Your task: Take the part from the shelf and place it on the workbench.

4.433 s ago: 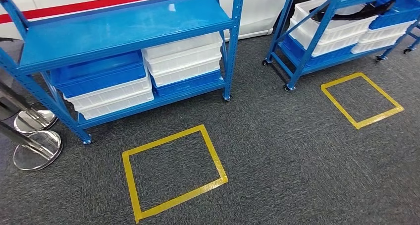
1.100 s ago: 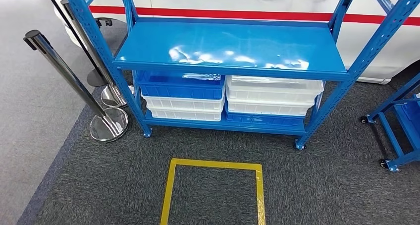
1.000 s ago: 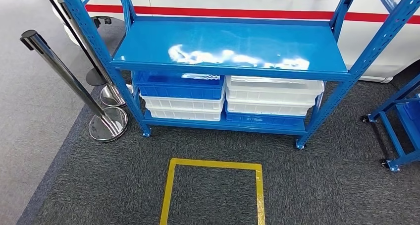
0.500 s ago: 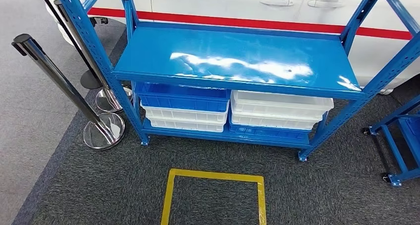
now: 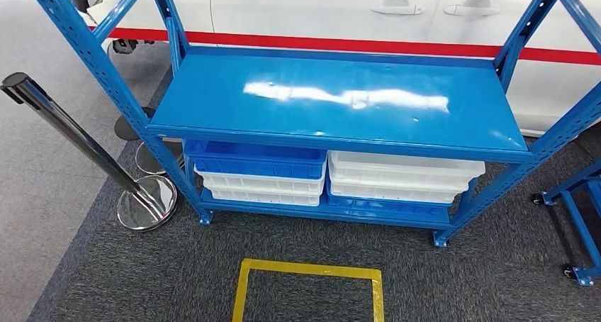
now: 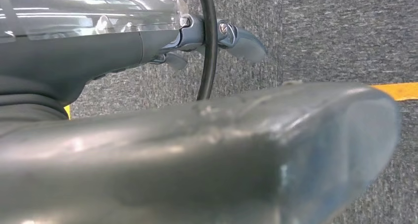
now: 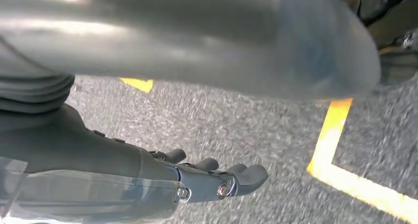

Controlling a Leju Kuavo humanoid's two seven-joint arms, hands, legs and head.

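The fingers (image 7: 236, 177) of the right hand (image 7: 162, 177) lay nearly straight and close beside each other, dark and smooth, with nothing between them, above coarse grey carpet (image 7: 236, 125) and a band of yellow tape (image 7: 331, 135). Of the left hand (image 6: 148, 46) only the thick grey thumb, a part of the palm and one fingertip (image 6: 244, 42) showed, beside a black cable (image 6: 209, 41), so I could not tell how far those fingers were opened; nothing was seen in them. In the head view the blue metal shelf (image 5: 340, 98) stood straight ahead, its glossy flat board reflecting white light and carrying no object I could see; no part could be made out on the shelf. Under the board, stacked plastic crates filled the lower level: a blue crate (image 5: 255, 160) over white ones on the left, white crates (image 5: 404, 174) over a blue one on the right. Compared with half a second before, the whole picture had shifted: the shelf appeared larger and lower, the taped yellow square (image 5: 308, 290) on the floor was cut more by the bottom edge, and the polished steel post (image 5: 78, 141) with its round base stood nearer the left edge. Behind the shelf was a white car (image 5: 319, 10) with a red stripe.
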